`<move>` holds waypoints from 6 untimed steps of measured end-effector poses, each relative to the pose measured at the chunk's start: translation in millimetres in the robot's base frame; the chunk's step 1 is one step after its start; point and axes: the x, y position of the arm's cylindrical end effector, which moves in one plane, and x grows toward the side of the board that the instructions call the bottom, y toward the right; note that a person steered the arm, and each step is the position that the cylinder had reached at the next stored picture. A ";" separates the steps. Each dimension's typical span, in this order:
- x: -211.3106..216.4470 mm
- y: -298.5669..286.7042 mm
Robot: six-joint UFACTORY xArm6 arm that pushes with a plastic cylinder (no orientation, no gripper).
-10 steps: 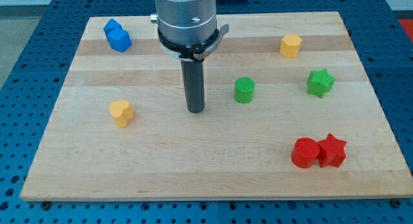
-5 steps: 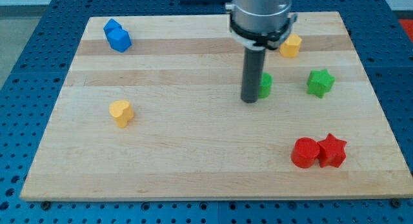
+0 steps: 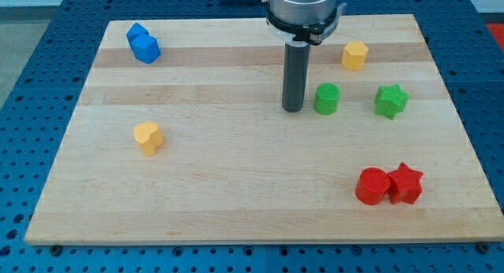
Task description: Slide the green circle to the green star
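Note:
The green circle (image 3: pixel 327 98) stands on the wooden board (image 3: pixel 236 186), right of centre. The green star (image 3: pixel 390 101) lies to its right, a small gap apart. My tip (image 3: pixel 293 109) rests on the board just left of the green circle, with a narrow gap between them.
A yellow block (image 3: pixel 355 55) sits above the green pair. A red circle (image 3: pixel 372 186) and a red star (image 3: pixel 405 184) touch at the lower right. A yellow heart (image 3: pixel 147 137) is at the left. A blue block (image 3: pixel 143 44) is at the top left.
My tip swept right into the green circle and pushed it right and slightly up toward the green star, then drew back a little to the left.

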 end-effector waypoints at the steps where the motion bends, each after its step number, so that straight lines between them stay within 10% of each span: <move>1: -3.1 0.0; 6: -3.7 31.5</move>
